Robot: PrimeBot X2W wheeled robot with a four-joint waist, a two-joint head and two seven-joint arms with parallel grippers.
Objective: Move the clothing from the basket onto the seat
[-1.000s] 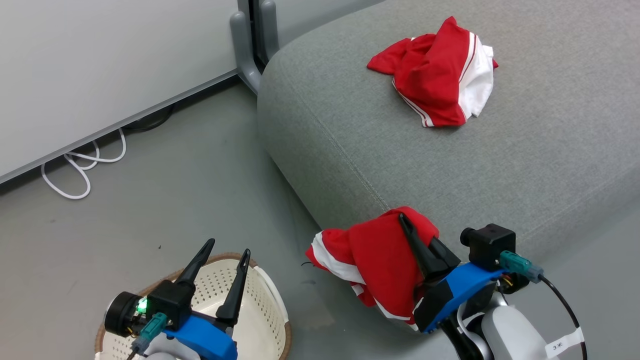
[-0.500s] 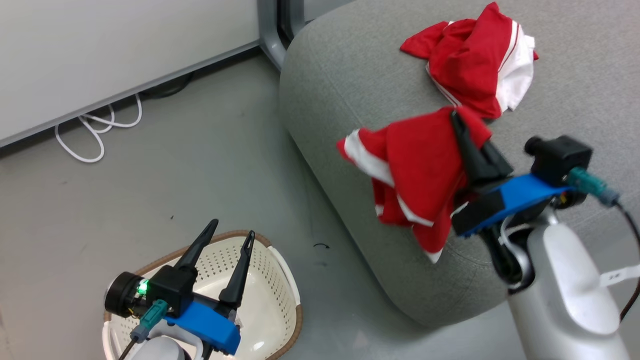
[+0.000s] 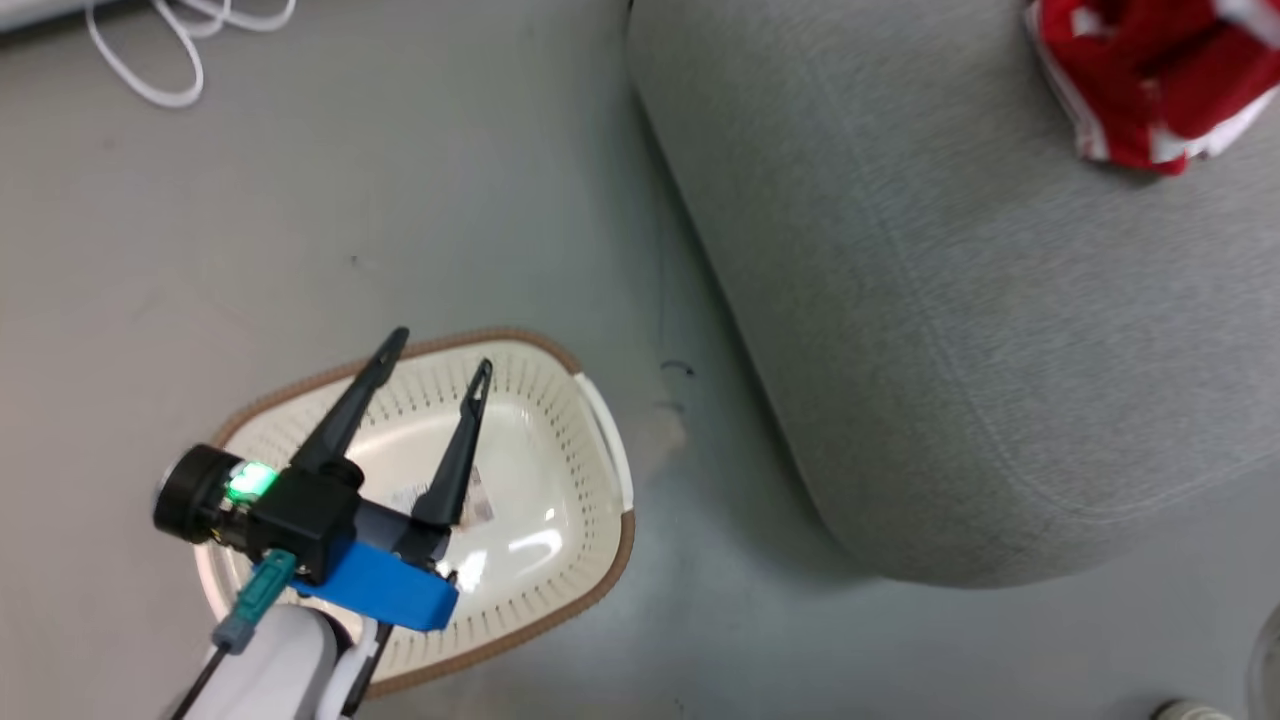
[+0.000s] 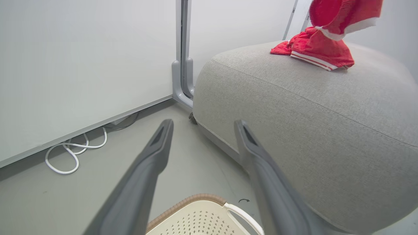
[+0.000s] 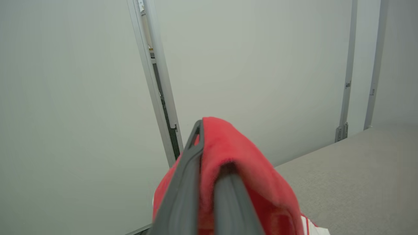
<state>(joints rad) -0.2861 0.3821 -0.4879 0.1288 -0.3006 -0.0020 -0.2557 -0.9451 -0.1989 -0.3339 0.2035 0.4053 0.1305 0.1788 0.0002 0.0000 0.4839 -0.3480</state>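
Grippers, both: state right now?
Left gripper: open, empty, above the basket.
Right gripper: jaws shut on a red garment.

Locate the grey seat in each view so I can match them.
Head view: the seat fills the right side, from the top edge down.
Left wrist view: the seat takes the right half.
Right wrist view: the seat sits in the lower right corner.
Shared landmark: the red clothing on or over it.
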